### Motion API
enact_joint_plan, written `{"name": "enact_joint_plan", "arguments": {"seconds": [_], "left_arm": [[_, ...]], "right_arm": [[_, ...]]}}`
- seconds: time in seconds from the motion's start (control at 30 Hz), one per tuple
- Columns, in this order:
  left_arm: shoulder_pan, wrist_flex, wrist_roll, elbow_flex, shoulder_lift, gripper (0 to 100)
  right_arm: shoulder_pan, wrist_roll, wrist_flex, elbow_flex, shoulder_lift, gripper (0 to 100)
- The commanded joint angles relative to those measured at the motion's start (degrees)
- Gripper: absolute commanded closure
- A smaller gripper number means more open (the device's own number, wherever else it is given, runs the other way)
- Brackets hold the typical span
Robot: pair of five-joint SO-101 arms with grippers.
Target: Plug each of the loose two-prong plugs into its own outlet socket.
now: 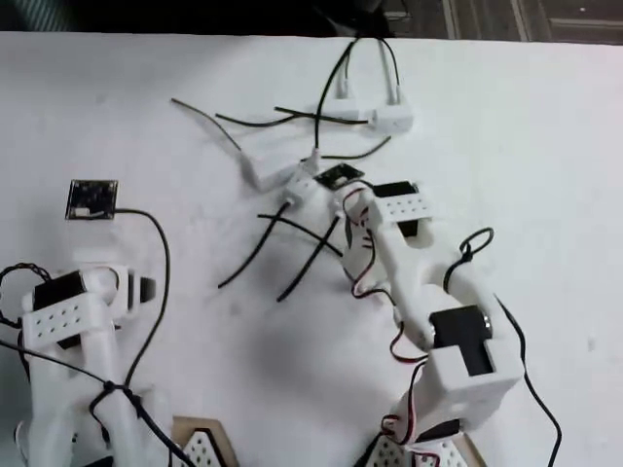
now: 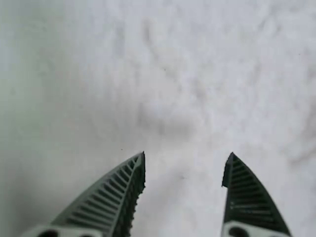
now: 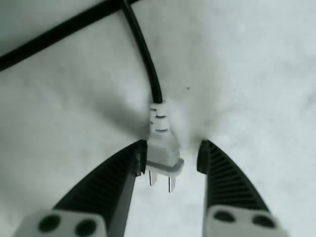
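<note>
Right gripper [image 3: 173, 145] has its jaws parted, straddling a white plug [image 3: 162, 143] lying on the table [image 3: 256, 74], prongs toward my wrist camera. I see the left gripper [image 2: 185, 157] spread wide too, above the table.

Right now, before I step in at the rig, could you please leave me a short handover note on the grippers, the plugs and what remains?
Left gripper: open above bare table, holding nothing.
Right gripper: open, a finger on either side of a white two-prong plug that lies on the table with its prongs bare and its black cord trailing away; not yet clamped.
Sockets: two white blocks that look like them lie farther back.
Done: I cannot tell whether any plug is seated.
Left: grip this plug, seat it, then do the others.
</note>
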Motion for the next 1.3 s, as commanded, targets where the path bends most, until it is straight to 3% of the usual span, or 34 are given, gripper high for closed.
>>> {"name": "enact_joint_plan", "arguments": {"seconds": [0.0,0.3,0.43,0.63,0.77,0.93,1.27], "left_arm": [[-0.3,-1.0,0.5,-0.3,-1.9,74],[-0.3,-1.0,0.5,-0.3,-1.9,74],[-0.3,-1.0,0.4,-0.3,-1.9,74],[-0.3,-1.0,0.4,-0.3,-1.9,74],[-0.3,-1.0,0.4,-0.3,-1.9,74],[-0.3,-1.0,0.4,-0.3,-1.9,74],[-0.3,-1.0,0.4,-0.3,-1.9,74]], "right_arm": [[-1.1,0.4,-1.5,-1.1,0.5,87.7],[-1.8,0.4,-4.3,-1.1,0.2,98.1],[-1.8,0.5,-2.6,-1.1,0.2,98.1],[-0.6,13.7,-2.6,-1.4,-4.2,98.1],[-2.3,17.5,-2.4,-1.1,-9.0,98.1],[-8.6,16.9,-2.5,-1.1,-13.3,98.1],[-14.5,2.7,-10.0,-1.5,-4.9,95.4]]}}
